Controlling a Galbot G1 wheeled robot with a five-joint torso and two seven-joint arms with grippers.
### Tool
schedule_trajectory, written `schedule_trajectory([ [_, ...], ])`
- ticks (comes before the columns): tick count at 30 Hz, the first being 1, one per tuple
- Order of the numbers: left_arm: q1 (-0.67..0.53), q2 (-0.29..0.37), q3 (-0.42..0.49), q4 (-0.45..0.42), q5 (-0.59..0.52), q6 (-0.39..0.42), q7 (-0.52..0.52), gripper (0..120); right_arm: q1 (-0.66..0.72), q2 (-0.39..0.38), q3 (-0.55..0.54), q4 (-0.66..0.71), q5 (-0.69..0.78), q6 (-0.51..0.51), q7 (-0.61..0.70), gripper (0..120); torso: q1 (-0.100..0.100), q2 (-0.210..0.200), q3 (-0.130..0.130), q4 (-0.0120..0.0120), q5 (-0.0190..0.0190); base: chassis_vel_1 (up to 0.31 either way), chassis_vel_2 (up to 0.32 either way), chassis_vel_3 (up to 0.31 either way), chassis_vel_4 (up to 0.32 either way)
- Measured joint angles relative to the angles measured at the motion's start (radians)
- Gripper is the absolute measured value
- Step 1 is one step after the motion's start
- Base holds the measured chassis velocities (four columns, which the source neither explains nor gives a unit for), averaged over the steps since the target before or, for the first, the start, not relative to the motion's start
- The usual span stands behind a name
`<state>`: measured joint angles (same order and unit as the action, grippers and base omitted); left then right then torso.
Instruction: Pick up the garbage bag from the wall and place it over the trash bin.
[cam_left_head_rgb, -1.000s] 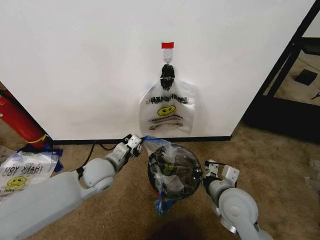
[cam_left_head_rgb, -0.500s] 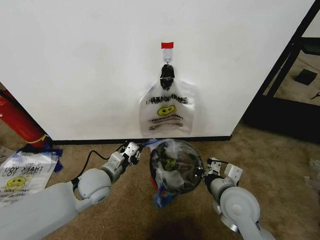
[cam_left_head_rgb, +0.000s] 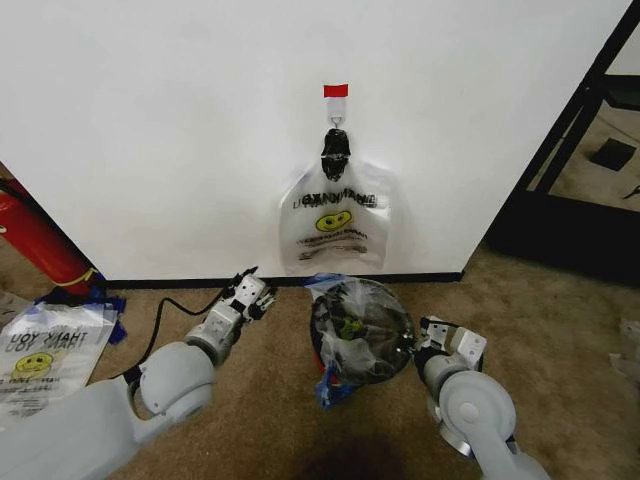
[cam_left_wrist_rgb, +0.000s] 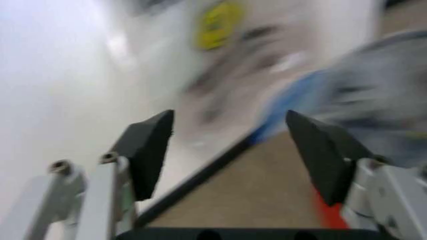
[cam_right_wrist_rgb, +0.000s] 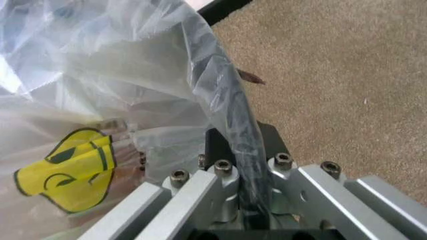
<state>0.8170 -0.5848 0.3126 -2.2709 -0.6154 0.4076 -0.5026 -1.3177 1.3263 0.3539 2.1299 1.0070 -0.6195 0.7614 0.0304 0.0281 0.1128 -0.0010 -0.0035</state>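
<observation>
The garbage bag (cam_left_head_rgb: 352, 325), thin clear crinkly plastic with a yellow smiley and blue strips, lies draped into the round black wire-mesh trash bin (cam_left_head_rgb: 396, 352); in the head view one blue end hangs outside, so seating looks incomplete. The left gripper (cam_left_head_rgb: 248, 293) stands apart from it. In the left wrist view, its fingers (cam_left_wrist_rgb: 148, 150) are spread, empty. In the right wrist view, the right gripper (cam_right_wrist_rgb: 243, 150) is clamped over plastic and rim.
</observation>
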Motion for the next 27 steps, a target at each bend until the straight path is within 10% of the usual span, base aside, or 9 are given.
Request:
schedule_trajectory([
  [7,0.004,-0.047,0.044,-0.059,-0.19,0.08,-0.01,91,-0.008,0.006,-0.004,0.008,-0.014,0.0,0.005,0,0.0,0.0,0.0,0.0,-0.0003,0.0,0.0,0.0,0.0],
  [27,-0.028,-0.122,0.058,0.074,-0.316,0.027,-0.027,19,0.005,0.009,-0.028,0.004,-0.014,-0.007,0.003,0,0.0,0.0,0.0,0.0001,-0.0005,0.0,0.0,0.0,0.0],
])
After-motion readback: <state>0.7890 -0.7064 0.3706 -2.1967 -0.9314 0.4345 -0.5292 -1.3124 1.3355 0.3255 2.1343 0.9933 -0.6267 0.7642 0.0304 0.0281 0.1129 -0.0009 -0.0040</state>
